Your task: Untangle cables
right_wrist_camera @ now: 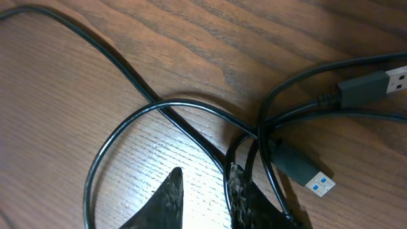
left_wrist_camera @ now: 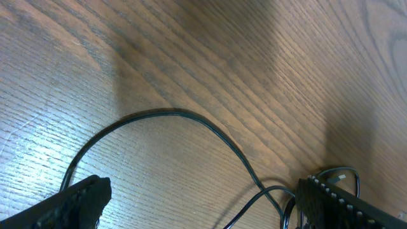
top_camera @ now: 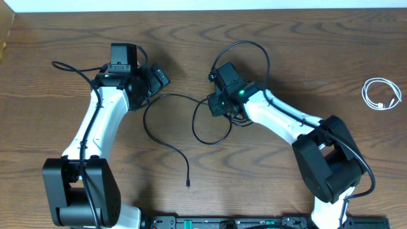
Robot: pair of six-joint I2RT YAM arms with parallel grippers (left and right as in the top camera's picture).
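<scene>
Two-arm station at a dark brown wood-grain table [top_camera: 305, 38]. Light is glaring off the grain in both wrist views, and a pale strip [top_camera: 191, 5] along the far edge is the only part of the room showing. The overhead view alone is giving the full layout. The black cables [top_camera: 172, 95] are lying in loose overlapping loops at the table's middle, between the two arms, with one small plug [top_camera: 188, 183] trailing toward the near edge. The white cable [top_camera: 381, 94] is sitting coiled near the right edge, well apart from them. The left wrist view alone is showing the left gripper [left_wrist_camera: 203, 187] released, its fingers [left_wrist_camera: 82, 200] spread wide well above the wood, with one of the black cables arching across the grain between them. The right wrist view alone is resolving the tangle: several black runs are crossing at one point, with two USB plugs beside it, a blue-tongued plug [right_wrist_camera: 313, 179] and a grey plug [right_wrist_camera: 381, 81]. There the right gripper [right_wrist_camera: 203, 200] is hovering with its fingers close together and a narrow gap between them. A black cable is running along the inner edge of one finger [right_wrist_camera: 241, 197], but whether it is pinched cannot be told.
</scene>
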